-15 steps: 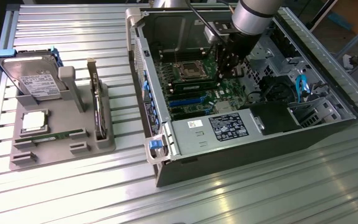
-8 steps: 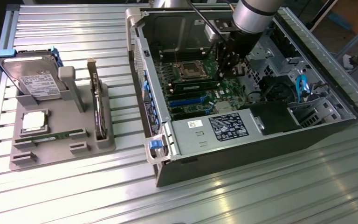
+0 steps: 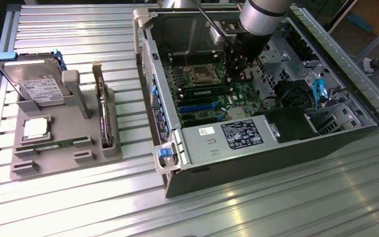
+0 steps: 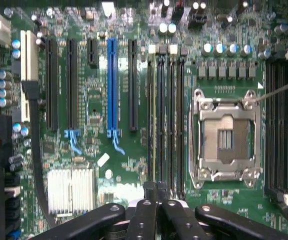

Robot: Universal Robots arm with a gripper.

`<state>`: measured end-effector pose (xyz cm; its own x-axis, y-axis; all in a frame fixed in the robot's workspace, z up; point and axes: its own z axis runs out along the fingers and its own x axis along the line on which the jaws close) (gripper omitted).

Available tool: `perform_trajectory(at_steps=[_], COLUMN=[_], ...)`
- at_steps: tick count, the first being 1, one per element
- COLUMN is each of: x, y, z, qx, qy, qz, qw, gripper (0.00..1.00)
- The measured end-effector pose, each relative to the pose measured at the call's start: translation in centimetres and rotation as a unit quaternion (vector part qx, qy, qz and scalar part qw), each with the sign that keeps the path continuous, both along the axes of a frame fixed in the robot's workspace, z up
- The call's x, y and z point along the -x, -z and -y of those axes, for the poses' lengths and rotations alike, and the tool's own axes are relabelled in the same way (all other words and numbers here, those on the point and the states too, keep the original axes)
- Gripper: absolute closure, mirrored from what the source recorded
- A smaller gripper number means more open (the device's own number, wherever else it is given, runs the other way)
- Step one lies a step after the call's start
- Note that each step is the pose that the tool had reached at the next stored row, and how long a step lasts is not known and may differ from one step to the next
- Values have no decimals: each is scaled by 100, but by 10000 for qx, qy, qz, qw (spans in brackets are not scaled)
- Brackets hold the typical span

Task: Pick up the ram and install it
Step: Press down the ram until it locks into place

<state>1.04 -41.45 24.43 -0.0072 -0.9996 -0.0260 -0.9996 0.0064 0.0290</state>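
- Your gripper (image 4: 156, 192) hangs inside the open computer case (image 3: 347, 133), fingers (image 4: 149, 210) pressed together with nothing between them, their tips just over the bank of memory slots (image 4: 165, 120) beside the empty CPU socket (image 4: 226, 137).
- A ram (image 3: 206, 92) stick already lies in a slot on the motherboard (image 3: 239, 96), just below the socket in the exterior view. Whether its end latches have closed cannot be told.
- If it sits unevenly, any downward push from your closed tips could flex the board or skid off the thin top edge.
- A sideways slip could carry you onto the socket's open contacts.
- Room is tight: the case walls stand on all sides, and loose cables (image 3: 318, 91) hang toward the exterior view's right. Straight up is your clearest way out.
- The parts tray (image 3: 64, 163) with the hard drive (image 3: 35, 86) and processor chip (image 3: 37, 127) sits well apart from the case.
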Motion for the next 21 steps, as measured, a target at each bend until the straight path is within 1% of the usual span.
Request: perform_trajectory(at_steps=[1,8,12,13,18,21], x=[95,413,549,600,613,613], y=[0,3,4,4,4,23], z=[0,0,0,0,0,0], qx=[0,0,0,0,0,0], qy=[0,3,5,5,5,5], qz=[5,23,29,30,30,30], qw=[10000,10000,10000,10000,10000,10000], gripper=[89,89,89,89,89,89])
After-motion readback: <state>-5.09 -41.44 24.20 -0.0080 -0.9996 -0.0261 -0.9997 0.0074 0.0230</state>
